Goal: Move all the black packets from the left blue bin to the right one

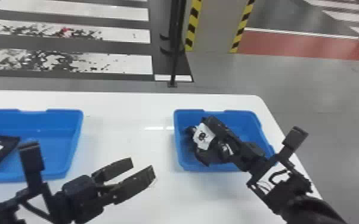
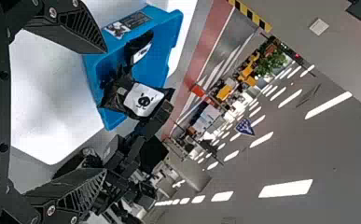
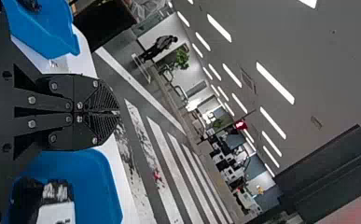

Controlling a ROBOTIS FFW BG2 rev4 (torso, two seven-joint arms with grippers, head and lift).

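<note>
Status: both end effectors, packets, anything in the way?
Left end effector open, empty, over table. Right end effector shut, over right bin. Black packet in left bin, other packets right. Right end effector may block drop-off.

Left gripper [image 1: 142,166] spread, jaws apart; right gripper [image 1: 211,122] closed (jaws meeting neatly).
</note>
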